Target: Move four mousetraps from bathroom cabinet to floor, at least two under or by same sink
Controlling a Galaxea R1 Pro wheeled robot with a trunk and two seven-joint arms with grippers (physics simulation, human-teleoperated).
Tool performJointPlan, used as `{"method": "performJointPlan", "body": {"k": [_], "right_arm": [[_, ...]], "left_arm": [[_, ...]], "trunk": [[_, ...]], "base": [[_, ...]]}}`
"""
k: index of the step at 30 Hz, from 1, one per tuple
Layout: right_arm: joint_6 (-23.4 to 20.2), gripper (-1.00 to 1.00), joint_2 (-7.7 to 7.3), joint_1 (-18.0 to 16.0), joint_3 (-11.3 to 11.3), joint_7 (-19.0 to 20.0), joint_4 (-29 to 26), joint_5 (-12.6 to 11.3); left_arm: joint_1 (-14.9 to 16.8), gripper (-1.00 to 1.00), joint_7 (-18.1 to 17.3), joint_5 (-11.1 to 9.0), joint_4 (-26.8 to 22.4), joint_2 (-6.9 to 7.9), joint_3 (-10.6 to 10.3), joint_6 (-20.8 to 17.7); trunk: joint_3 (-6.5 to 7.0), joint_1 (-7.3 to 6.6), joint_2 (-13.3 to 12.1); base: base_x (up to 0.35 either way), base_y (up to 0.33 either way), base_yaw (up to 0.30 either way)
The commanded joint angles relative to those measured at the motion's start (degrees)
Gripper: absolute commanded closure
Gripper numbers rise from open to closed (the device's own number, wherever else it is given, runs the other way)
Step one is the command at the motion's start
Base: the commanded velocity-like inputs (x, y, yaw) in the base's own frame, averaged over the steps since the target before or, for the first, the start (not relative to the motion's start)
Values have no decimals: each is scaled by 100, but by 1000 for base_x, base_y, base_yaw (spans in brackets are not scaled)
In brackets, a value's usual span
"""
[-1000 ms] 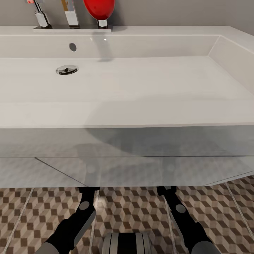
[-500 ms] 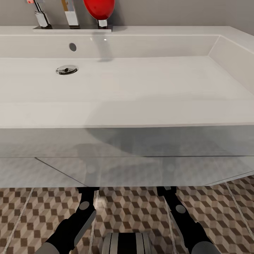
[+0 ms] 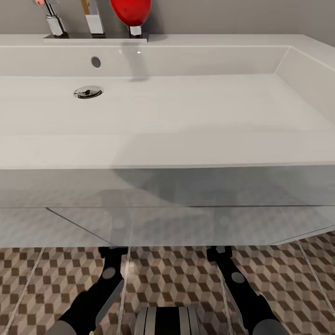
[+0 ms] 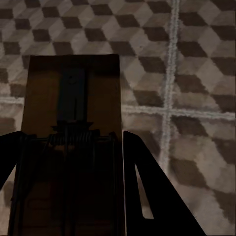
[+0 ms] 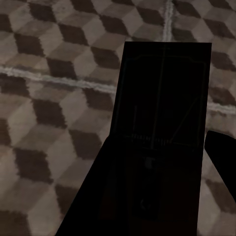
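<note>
In the left wrist view a tan-wood mousetrap (image 4: 73, 88) with a dark wire spring sits between my left gripper's (image 4: 69, 135) fingers (image 4: 147, 187), low over the cube-pattern bathroom floor (image 4: 187, 73). In the right wrist view a second mousetrap (image 5: 167, 83), dark in shadow, lies between my right gripper's (image 5: 162, 140) fingers (image 5: 93, 196) above the same tiles (image 5: 49, 98). In the head view both forearms (image 3: 104, 288) (image 3: 242, 288) reach under the white sink's front rim (image 3: 163, 165), which hides the hands. The cabinet is out of view.
A wide white sink basin with a chrome drain (image 3: 88, 91) spans the head view. Taps (image 3: 95, 18) and a red object (image 3: 131, 11) stand at its back edge. My base (image 3: 167, 321) sits on the tiled floor (image 3: 177, 274) between the arms.
Both forearms have slid slightly back toward me from under the sink, the left one a little more. The sink and floor have not shifted.
</note>
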State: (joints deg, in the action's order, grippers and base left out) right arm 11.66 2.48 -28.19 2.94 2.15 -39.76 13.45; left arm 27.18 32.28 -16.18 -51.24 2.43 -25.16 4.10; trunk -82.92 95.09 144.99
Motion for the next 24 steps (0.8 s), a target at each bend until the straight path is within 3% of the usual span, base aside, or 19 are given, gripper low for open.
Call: {"method": "performJointPlan", "body": {"k": [1, 8, 24], "right_arm": [[20, 100, 7, -2, 31, 23, 2, 44], [19, 100, 7, -2, 31, 23, 3, 48], [6, 100, 7, -2, 27, 26, 6, 45]], "left_arm": [[6, 100, 47, -42, 94, -2, -25, 32], [6, 100, 37, -43, 358, -51, 205, 38], [6, 100, 25, -64, 359, -65, 219, 53]], "trunk": [[-3, -1, 1], [-3, -1, 1], [-3, -1, 1]], "base": [[0, 0, 0], [0, 0, 0], [0, 0, 0]]}}
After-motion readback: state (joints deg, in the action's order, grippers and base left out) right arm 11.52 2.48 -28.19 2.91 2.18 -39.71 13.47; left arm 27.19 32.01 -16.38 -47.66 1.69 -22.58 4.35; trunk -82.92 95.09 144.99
